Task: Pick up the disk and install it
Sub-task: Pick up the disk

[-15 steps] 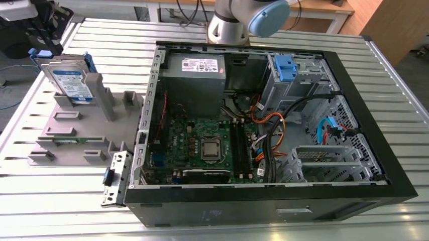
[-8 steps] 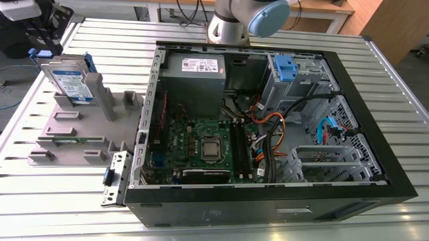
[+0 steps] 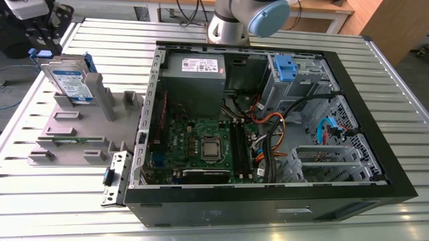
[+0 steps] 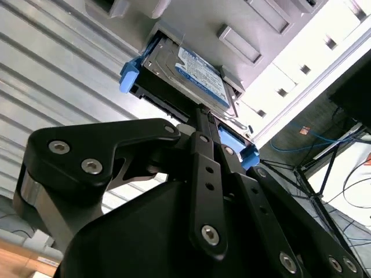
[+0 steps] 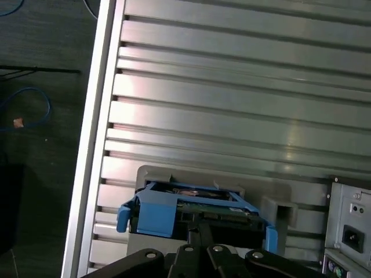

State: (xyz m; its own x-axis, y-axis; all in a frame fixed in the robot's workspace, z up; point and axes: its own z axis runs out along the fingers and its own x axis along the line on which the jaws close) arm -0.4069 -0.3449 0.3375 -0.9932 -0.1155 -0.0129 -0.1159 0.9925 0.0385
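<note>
When you take in the exterior view, the ribbed silver metal counter (image 3: 60, 211) carries everything. Most of it is covered by the black open-sided computer case (image 3: 268, 208), which lies flat with its insides facing up. The grey and pale-blue robot arm (image 3: 244, 20) rises behind the case's far wall.

Inside the case you see the grey metal power-supply box (image 3: 194, 80) with its white sticker at the far end. The green motherboard (image 3: 201, 143) lies nearer the camera, and a blue plastic latch (image 3: 285, 68) sits at the drive bay toward the exterior view's right.

Beside the case, on the exterior view's left, sits the flat grey plastic fixture (image 3: 67, 145) with upright posts and slots. The silver-grey metal disk (image 3: 70, 83), with its white-and-blue label and blue plastic carrier frame, stands upright on edge in a slot at the far end of that fixture, outside the case.

The black gripper (image 3: 50, 48) hangs right above the disk's upper edge. In both wrist views the gripper (image 4: 201, 110) (image 5: 200, 227) meets the disk (image 4: 197, 72) (image 5: 185, 197) at the middle of that edge. Its fingers (image 4: 204, 156) are drawn together into a narrow point. You cannot tell whether the tips touch the disk or nip anything between them.
</note>
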